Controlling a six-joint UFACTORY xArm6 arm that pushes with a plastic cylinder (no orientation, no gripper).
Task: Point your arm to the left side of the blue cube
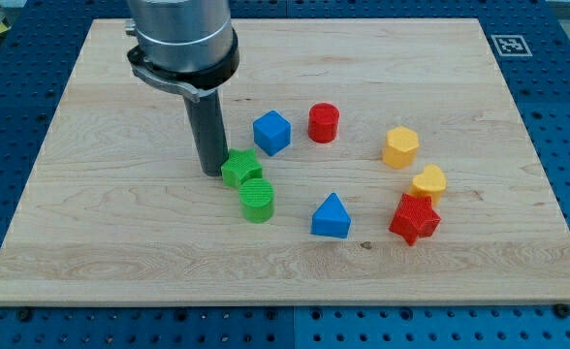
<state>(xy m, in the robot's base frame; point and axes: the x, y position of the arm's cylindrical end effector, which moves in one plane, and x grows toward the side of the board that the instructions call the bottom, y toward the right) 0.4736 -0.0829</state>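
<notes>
The blue cube (271, 132) sits on the wooden board (91, 213) a little above the view's middle. My tip (210, 172) rests on the board to the lower left of the blue cube, with a gap between them. The tip is right beside the left edge of a green star block (240, 169); I cannot tell if they touch.
A green cylinder (257, 201) lies just below the green star. A red cylinder (324, 123) is right of the blue cube. A blue triangular block (332, 216), a red star (415, 219), a yellow hexagonal block (400, 147) and a yellow heart-like block (428, 182) lie to the right.
</notes>
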